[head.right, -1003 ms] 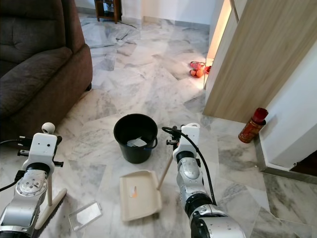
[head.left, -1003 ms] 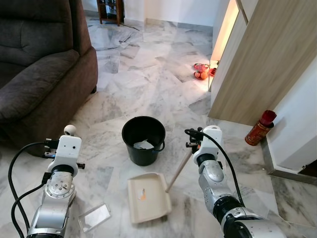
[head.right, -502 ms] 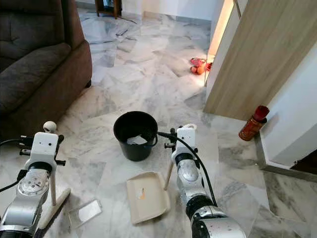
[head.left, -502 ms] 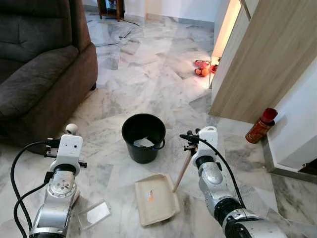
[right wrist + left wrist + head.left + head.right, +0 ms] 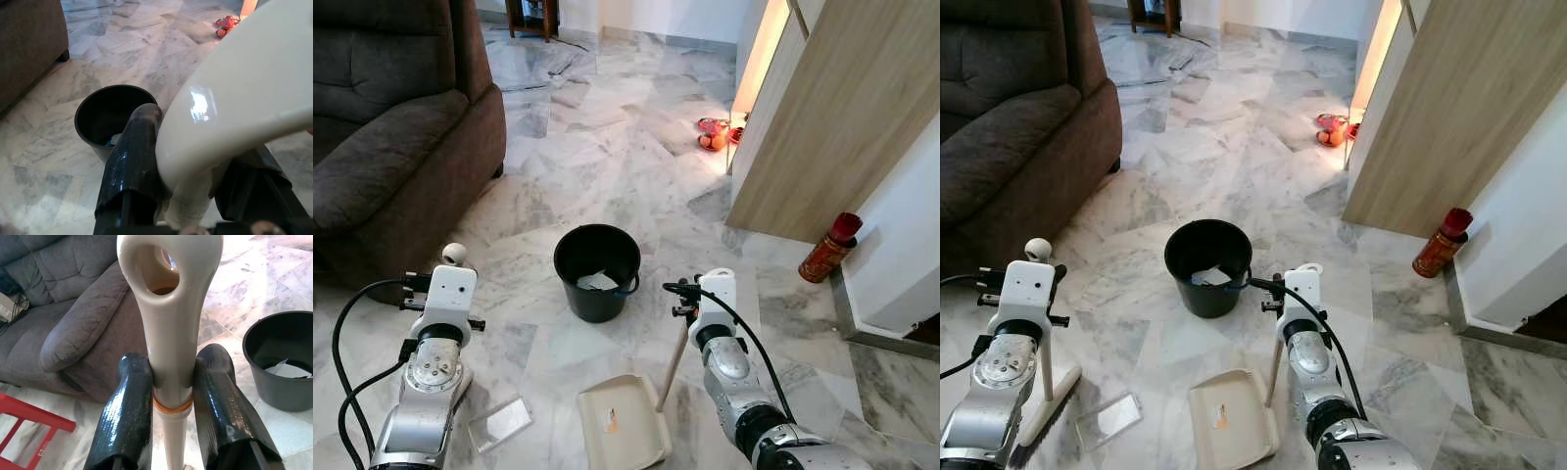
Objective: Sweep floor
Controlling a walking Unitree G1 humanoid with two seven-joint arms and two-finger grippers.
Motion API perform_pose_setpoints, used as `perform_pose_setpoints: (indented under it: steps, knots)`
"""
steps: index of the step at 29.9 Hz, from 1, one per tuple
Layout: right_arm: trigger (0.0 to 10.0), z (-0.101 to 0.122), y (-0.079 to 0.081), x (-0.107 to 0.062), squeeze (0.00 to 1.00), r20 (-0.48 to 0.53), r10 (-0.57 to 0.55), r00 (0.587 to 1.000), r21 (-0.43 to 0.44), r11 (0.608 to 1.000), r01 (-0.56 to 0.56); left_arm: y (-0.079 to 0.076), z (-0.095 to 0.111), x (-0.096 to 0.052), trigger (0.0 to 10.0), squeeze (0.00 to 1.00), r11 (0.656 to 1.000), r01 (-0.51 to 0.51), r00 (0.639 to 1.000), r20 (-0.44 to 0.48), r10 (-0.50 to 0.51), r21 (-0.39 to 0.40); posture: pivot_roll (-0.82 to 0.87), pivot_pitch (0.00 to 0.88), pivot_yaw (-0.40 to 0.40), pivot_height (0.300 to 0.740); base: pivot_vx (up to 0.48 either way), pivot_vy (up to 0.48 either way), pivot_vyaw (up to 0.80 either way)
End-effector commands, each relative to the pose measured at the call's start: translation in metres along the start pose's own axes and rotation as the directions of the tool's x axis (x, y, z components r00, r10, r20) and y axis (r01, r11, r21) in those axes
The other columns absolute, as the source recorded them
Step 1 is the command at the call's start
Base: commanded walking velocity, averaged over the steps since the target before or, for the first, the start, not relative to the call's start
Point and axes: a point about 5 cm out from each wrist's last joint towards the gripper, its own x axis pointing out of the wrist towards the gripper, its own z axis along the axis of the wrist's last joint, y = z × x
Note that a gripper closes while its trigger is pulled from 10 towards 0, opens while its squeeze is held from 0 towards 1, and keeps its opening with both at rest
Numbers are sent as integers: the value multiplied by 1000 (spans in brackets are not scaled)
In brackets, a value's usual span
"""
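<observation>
My left gripper (image 5: 172,366) is shut on the cream handle of a broom (image 5: 1046,370). The broom stands upright at my left, and its head (image 5: 1038,433) rests on the marble floor. My right gripper (image 5: 195,147) is shut on the cream handle (image 5: 672,364) of a dustpan (image 5: 622,433). The pan lies flat on the floor just in front of me, with a small orange scrap (image 5: 611,426) in it. A black bucket (image 5: 597,269) holding white paper stands beyond the pan, between my arms. A clear plastic piece (image 5: 499,423) lies on the floor beside the broom.
A dark brown sofa (image 5: 382,147) fills the left side. A wooden panel (image 5: 822,127) and a white wall stand on the right, with a red bottle (image 5: 828,250) at their foot. Red toys (image 5: 713,137) lie farther off. Open marble floor stretches ahead.
My right arm has drawn the dustpan back along the floor, away from the bucket and closer to me. The left arm and the broom have stayed put.
</observation>
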Motion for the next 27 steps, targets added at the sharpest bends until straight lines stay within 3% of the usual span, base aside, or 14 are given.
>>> perform_pose_setpoints:
  steps: [1,16,27]
  knots:
    - [10000,-5,-5,-3,0,-16,-12,1000,-10,1000,12,4,11,-1,10000,0,999,-6,998,59,4,38,90,97,-68,740,0,0,0]
    - [10000,-16,-4,-9,0,-54,-4,999,23,1000,5,3,15,-1,10000,0,999,-6,997,80,3,41,99,102,-67,740,0,0,0]
    - [10000,-13,-6,-6,0,-45,-7,999,73,997,10,5,16,-1,10000,0,999,-13,996,85,9,43,100,102,-65,740,0,0,0]
